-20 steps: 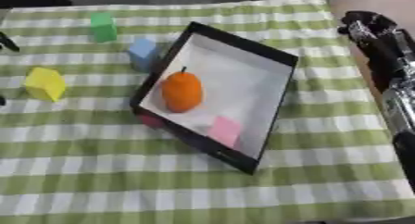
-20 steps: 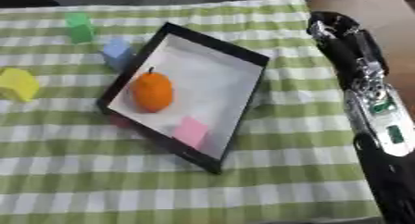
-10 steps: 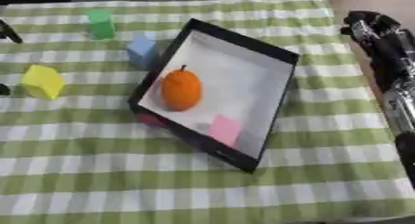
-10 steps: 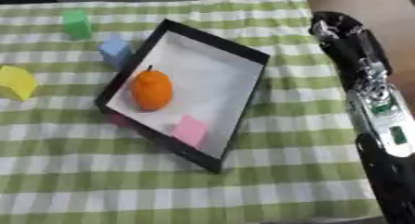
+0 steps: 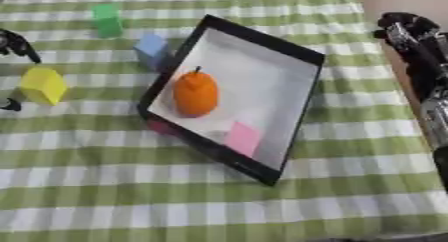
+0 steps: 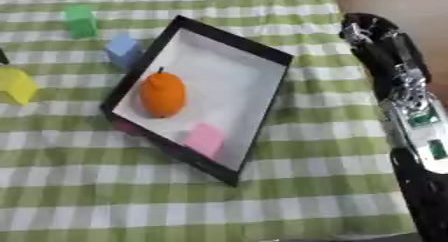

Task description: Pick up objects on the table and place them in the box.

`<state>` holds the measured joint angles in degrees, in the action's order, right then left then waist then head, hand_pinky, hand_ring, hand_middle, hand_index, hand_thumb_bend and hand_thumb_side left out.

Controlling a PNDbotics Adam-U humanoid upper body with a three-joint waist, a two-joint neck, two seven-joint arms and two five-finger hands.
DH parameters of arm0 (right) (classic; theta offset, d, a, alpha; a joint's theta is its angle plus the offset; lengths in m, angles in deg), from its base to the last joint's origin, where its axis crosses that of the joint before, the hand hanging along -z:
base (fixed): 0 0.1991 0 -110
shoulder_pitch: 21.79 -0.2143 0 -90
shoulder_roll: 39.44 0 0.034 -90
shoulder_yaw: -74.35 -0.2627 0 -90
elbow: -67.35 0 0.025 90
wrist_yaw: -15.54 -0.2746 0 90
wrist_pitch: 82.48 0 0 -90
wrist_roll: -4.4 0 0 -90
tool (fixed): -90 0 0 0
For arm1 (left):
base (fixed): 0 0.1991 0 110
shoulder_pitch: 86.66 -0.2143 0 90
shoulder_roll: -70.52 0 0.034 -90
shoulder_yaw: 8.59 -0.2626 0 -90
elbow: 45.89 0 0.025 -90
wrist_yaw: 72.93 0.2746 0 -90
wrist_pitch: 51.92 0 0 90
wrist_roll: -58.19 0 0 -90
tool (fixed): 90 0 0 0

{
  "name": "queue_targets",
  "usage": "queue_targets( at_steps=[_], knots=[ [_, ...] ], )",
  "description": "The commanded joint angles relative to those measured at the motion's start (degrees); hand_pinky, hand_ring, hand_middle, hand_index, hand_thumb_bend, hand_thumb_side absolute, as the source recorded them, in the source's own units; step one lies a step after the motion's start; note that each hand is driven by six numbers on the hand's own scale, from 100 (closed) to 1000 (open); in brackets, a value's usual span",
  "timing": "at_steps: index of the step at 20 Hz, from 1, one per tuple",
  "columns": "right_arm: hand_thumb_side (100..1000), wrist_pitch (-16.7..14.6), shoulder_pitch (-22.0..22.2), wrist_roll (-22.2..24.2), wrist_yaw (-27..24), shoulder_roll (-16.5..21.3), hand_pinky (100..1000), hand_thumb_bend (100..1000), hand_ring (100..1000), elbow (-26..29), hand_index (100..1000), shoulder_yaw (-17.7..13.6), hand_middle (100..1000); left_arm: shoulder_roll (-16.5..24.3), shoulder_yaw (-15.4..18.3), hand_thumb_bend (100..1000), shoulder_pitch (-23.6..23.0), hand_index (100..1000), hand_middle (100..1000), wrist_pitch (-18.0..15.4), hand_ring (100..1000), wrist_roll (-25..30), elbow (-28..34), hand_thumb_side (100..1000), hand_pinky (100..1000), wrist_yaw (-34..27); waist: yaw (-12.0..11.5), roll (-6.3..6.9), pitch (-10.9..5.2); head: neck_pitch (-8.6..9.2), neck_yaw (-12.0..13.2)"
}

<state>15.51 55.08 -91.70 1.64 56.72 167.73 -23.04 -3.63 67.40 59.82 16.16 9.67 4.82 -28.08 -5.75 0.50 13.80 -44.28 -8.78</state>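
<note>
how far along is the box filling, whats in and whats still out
Done: the orange fruit and pink block lie in the box. In hand: nothing visibly; the left hand shows beside the yellow block. Left: yellow, blue block and green block sit on the cloth.

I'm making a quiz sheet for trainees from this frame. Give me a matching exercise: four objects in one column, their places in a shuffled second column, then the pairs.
Objects:
1. orange
2. pink block
3. green block
4. yellow block

Places:
A. far on the cloth, beyond the blue block
B. inside the box, near corner
C. on the cloth left of the box, by the left hand
D. inside the box, left part

Pairs: 1-D, 2-B, 3-A, 4-C
</note>
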Motion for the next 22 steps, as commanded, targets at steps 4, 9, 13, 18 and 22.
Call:
queue_targets(
  at_steps=[4,9,13,18,22],
  knots=[
    [464,-0.03,-0.83,0.27,0.03,0.60,968,118,777,0.82,740,-0.26,726,-0.35,0.30,567,1.33,801,787,-1.83,852,-1.59,-0.83,100,849,1.71,0.28,-0.76,0.20,0.16,0.49],
    [466,0.00,-0.81,0.36,0.04,0.51,969,116,777,0.72,741,-0.29,726,-0.91,0.45,519,1.31,760,712,-1.91,796,-2.80,-1.26,100,821,1.97,0.40,-0.76,0.26,0.16,0.60],
    [467,0.04,-0.75,0.42,0.08,0.50,969,115,777,0.67,741,-0.36,726,-0.87,0.50,438,1.31,682,625,-1.51,731,-2.82,-1.11,100,773,1.69,0.39,-0.70,0.26,0.16,0.51],
    [466,-0.01,-0.66,0.48,0.01,0.50,970,113,777,0.64,742,-0.40,726,-0.47,0.74,344,1.70,586,542,-0.73,661,-2.94,0.78,100,737,1.40,0.37,-0.62,-0.08,0.16,0.48],
    [465,-0.10,-0.58,0.51,-0.13,0.61,970,112,777,0.64,742,-0.47,726,-0.65,1.48,316,2.14,571,529,0.01,647,-4.49,4.24,100,732,0.30,0.36,-0.59,-0.48,0.16,0.10]
  ],
)
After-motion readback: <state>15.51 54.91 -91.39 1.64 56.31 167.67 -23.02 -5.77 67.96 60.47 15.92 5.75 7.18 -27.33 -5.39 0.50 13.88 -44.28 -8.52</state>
